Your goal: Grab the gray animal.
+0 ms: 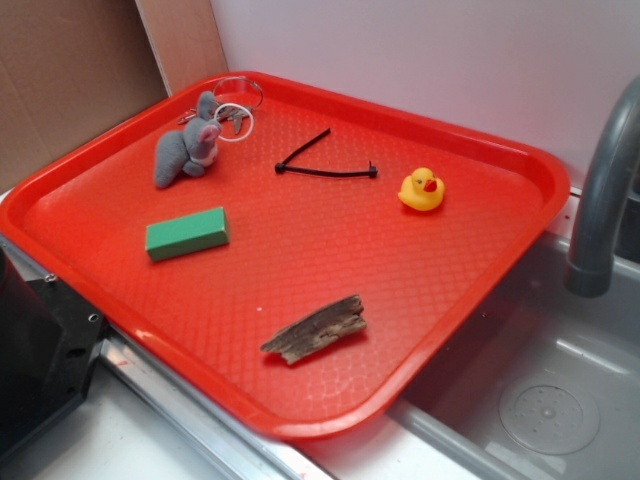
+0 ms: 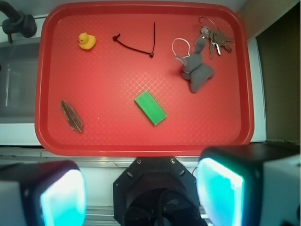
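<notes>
Hiding gray animal's [image 1: 188,146] face: nothing.

You see a red tray [image 1: 120,260] with a fine pebbled texture, a gray animal [image 1: 187,149] with a paler face, a yellow duck [image 1: 421,190] with a red beak, a green block [image 1: 187,233], a black tie [image 1: 322,167] and brown streaked bark [image 1: 316,328].
</notes>
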{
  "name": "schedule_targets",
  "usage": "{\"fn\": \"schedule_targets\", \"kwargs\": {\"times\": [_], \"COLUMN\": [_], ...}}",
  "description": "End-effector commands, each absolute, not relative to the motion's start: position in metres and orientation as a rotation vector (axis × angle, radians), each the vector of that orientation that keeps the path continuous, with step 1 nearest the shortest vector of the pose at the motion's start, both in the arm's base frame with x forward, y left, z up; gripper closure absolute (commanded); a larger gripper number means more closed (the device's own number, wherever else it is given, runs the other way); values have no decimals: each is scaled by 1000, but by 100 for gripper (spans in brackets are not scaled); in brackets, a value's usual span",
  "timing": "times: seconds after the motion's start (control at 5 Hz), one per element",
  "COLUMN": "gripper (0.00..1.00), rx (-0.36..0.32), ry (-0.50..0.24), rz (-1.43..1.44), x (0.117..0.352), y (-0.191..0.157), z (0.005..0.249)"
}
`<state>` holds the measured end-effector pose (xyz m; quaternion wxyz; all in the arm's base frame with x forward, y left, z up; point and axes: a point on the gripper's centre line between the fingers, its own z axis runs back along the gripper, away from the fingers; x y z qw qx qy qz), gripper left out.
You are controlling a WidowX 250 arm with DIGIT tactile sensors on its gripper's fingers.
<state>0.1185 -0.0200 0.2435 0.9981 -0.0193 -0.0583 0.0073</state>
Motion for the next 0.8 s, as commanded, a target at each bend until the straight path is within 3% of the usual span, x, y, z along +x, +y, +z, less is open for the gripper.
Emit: {"fn": "schedule_targets", "kwargs": {"times": [0.0, 0.2, 0.4, 0.6], "gripper": [0, 0, 0, 0], "rx": [-39, -30, 20, 101], "ry": [-117, -99, -136, -166], "rz": [15, 21, -42, -297], "x": [119, 163, 211, 260], "y": [-20, -19, -16, 0], "z": [244, 234, 230, 209]}}
